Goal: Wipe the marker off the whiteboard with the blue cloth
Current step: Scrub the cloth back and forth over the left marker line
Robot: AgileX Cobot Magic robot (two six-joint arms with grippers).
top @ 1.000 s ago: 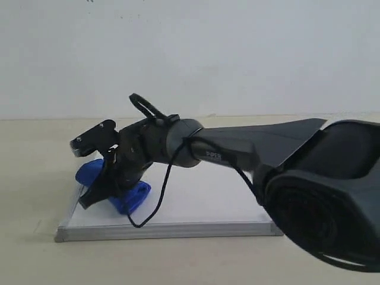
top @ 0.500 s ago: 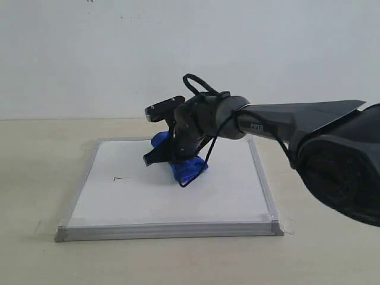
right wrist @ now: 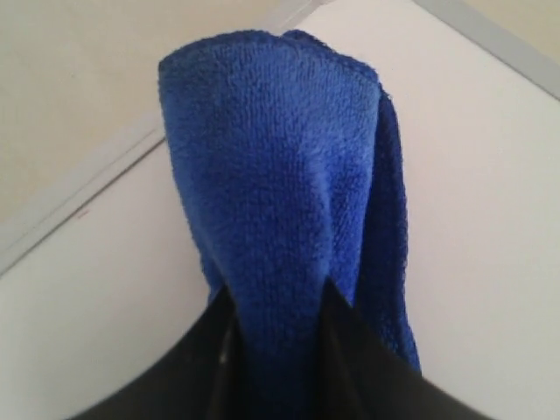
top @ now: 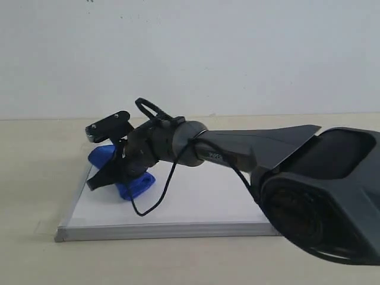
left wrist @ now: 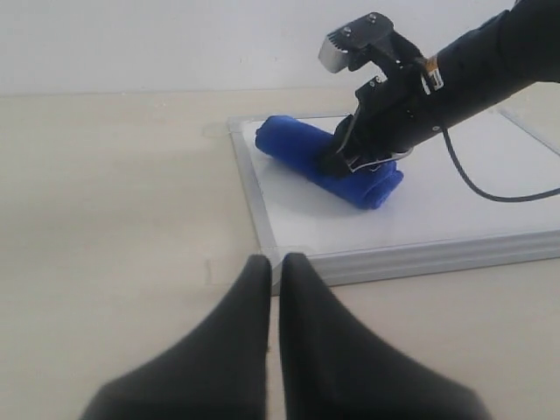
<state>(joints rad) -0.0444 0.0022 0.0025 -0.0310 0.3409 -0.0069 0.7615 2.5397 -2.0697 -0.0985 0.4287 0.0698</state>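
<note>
The whiteboard (top: 202, 202) lies flat on the beige table. My right gripper (top: 116, 175) reaches across to the board's left part and is shut on the blue cloth (top: 135, 185), a rolled bundle pressed onto the white surface. In the right wrist view the cloth (right wrist: 271, 175) sticks out between the two black fingers (right wrist: 219, 350), near the board's frame. A tiny reddish trace (right wrist: 83, 211) shows beside that frame; no other marker lines show. My left gripper (left wrist: 274, 258) is shut and empty, low over the table short of the board's corner (left wrist: 284, 271).
A black cable (top: 160, 193) loops down from the right wrist over the board. The bulky right arm (top: 320, 196) fills the lower right of the exterior view. A pale wall (top: 190, 53) stands behind the table.
The right gripper swept the cloth from the board's left to its back middle, then back to the left. A short pen stroke seen half a second ago is now covered.
</note>
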